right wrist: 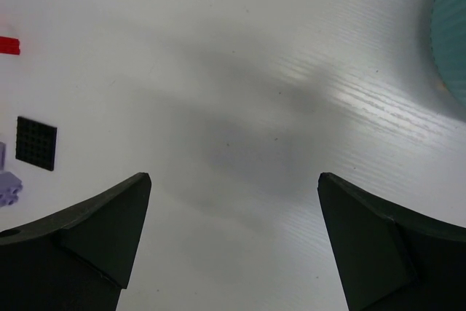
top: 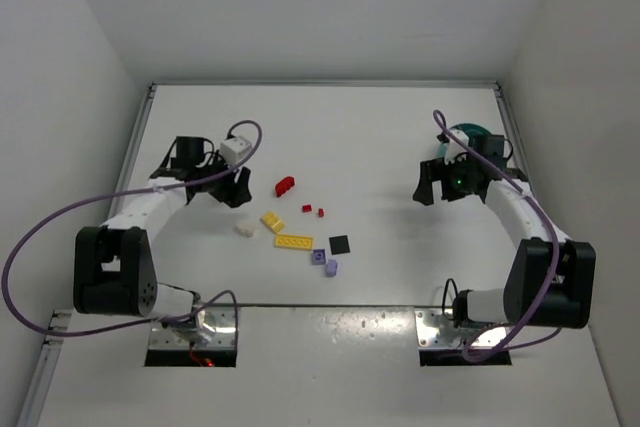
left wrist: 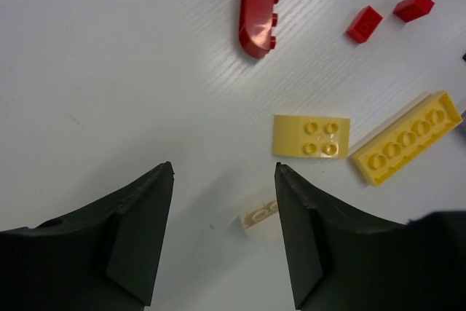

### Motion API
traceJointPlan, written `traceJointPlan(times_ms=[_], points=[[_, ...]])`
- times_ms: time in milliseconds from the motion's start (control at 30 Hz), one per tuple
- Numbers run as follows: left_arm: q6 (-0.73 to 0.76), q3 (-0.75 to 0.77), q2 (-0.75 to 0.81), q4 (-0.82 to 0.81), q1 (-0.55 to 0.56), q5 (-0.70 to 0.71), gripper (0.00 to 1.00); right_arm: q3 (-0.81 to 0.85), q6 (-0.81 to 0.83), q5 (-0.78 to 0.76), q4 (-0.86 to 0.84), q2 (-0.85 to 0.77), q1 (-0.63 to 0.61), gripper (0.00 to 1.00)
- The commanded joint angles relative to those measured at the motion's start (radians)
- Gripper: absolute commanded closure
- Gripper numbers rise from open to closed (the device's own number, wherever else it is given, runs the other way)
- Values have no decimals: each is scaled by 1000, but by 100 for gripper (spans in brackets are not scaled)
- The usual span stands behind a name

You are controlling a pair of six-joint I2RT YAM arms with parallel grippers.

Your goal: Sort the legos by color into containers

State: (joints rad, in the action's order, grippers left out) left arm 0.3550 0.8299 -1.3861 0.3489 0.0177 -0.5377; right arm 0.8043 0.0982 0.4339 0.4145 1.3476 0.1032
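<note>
left hand [left wrist: 224, 171] partway apart, well above table, short of cream lego [left wrist: 255, 218], not clamped; right hand [right wrist: 234, 177] wide open, empty, beside teal bowl [right wrist: 453, 34] near far-right corner; other legos [top: 293, 241] all loose mid-table, so sorting looks barely begun, bowl contents hidden.

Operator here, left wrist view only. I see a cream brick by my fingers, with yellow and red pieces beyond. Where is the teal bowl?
Observer: The teal bowl is at the far right of the table, partly hidden by the right arm.
Operator: Is the right gripper carrying anything?
Observer: No. The right gripper is wide open and empty, over bare table beside the bowl.
Operator: Which colours am I missing?
Observer: A black plate and two lavender bricks lie to the right of your long yellow plate.
</note>
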Motion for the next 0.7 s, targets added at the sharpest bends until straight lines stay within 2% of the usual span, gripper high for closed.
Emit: traceJointPlan(times_ms=[0, 167, 300, 667], points=[[29, 17, -2, -82, 60, -27, 37, 45, -40, 37, -46, -1, 6, 1], [-8, 44, -53, -145, 139, -13, 37, 85, -61, 11, -69, 8, -3, 1], [-8, 64, -148, -145, 214, 5, 44, 159, -61, 80, -43, 59, -3, 3], [-60, 89, -254, -223, 341, 183, 47, 226, -52, 111, 1, 134, -3, 3]])
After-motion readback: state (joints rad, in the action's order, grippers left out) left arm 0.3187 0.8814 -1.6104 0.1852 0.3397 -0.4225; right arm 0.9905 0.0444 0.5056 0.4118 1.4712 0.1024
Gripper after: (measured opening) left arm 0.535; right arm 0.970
